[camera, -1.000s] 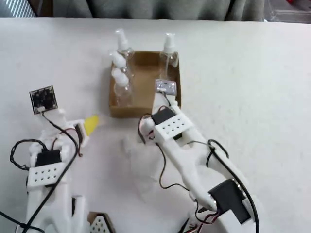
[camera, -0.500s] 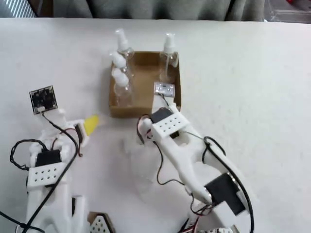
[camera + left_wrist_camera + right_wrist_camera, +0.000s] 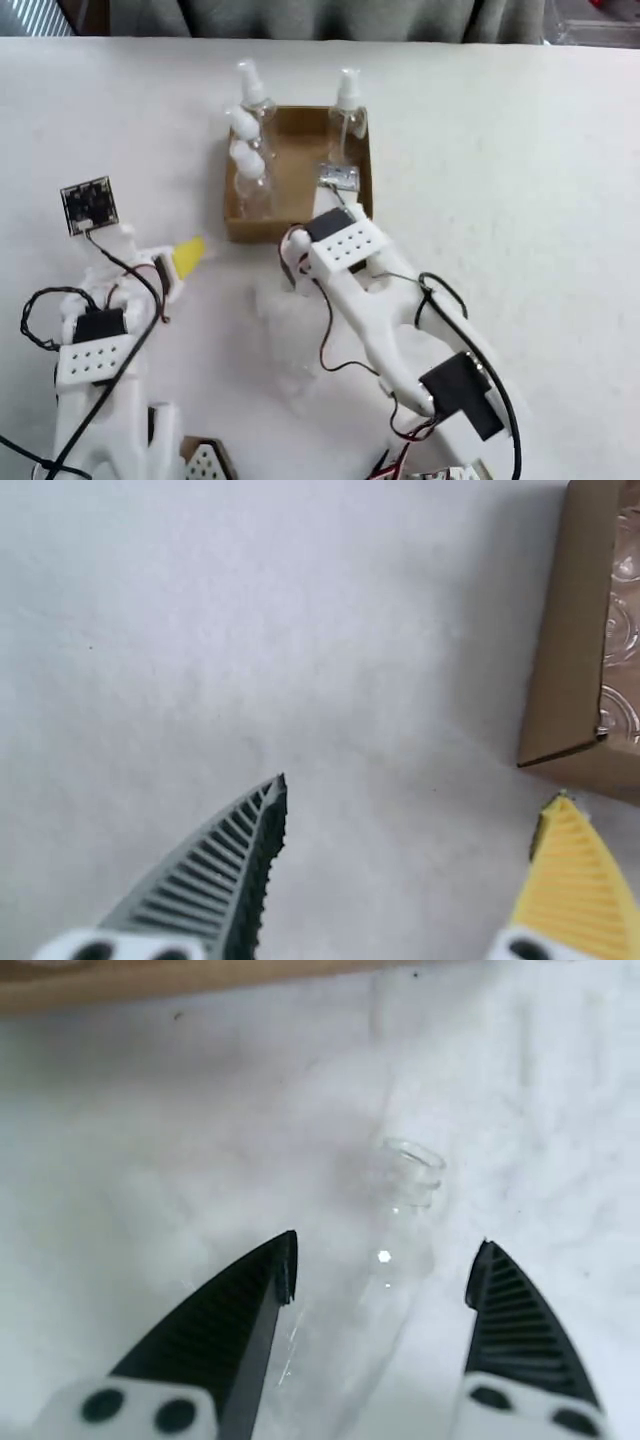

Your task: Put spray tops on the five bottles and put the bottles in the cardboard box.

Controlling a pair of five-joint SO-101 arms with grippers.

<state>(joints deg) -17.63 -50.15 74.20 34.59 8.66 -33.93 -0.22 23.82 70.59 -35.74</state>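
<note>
On the left, the left gripper [image 3: 415, 800] hangs over bare bench [image 3: 520, 150]. Its grey and yellow fingers [image 3: 250, 840] are spread wide with nothing between them, near a corner of the cardboard box [image 3: 265, 228]. In the box stand four capped bottles [image 3: 250, 168], three along its left wall and one at the far right corner.

In front of the box's near side, the right gripper [image 3: 385, 1250] is lowered over the fifth bottle [image 3: 408, 1175], which lies on its side on the bench just outside the box. Its black fingers [image 3: 250, 1300] are parted, one on each side of the bottle's body, not touching it. The threaded neck is bare, with no spray top on it.

The bottle looks like thin clear plastic and empty, so it is probably very light, smooth and apt to roll or squirt out of a pinch. A hard squeeze would likely dent it. The best hold seems to be across the round body just below the shoulder, leaving the neck free for a top.

The bench is white with a soft, faintly mottled look, like a cloth cover. Beyond its far edge hangs something grey like draped fabric [image 3: 300, 15].
</note>
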